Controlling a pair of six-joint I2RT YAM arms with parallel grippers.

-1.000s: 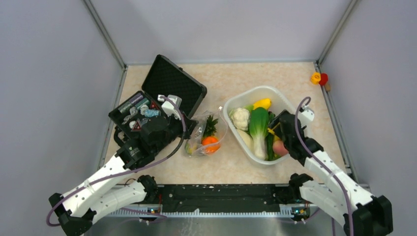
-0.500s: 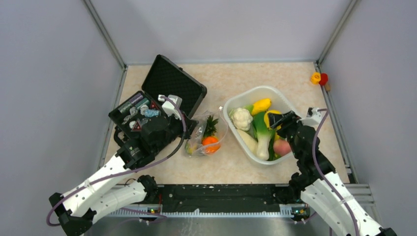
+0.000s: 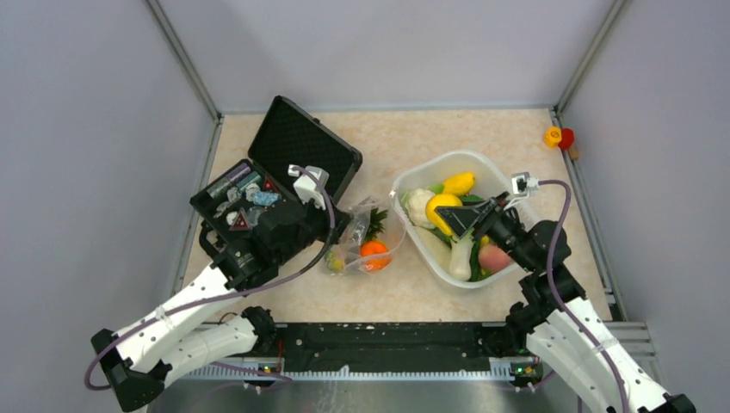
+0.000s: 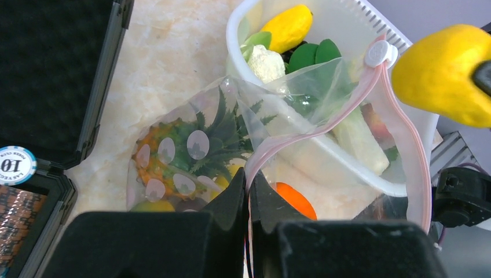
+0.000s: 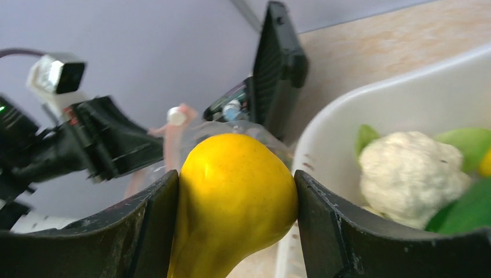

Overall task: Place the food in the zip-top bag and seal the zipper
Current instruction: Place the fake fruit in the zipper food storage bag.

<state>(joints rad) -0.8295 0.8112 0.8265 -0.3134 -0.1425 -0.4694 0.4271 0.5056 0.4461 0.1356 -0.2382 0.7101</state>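
At the centre of the top view the zip-top bag [image 3: 357, 228] lies on the desk [image 3: 405, 138] between the open black case [image 3: 301, 142] at upper left and the white tub [image 3: 448, 156] at right, a pineapple [image 4: 173, 152] and an orange [image 3: 372, 249] already inside. The left jaws are pinched tight on the pink zipper [image 4: 324, 124] at the bag's mouth. The right jaws hold the yellow mango [image 3: 442, 211] over the tub's left part, and the tub's wall stands between it and the bag.
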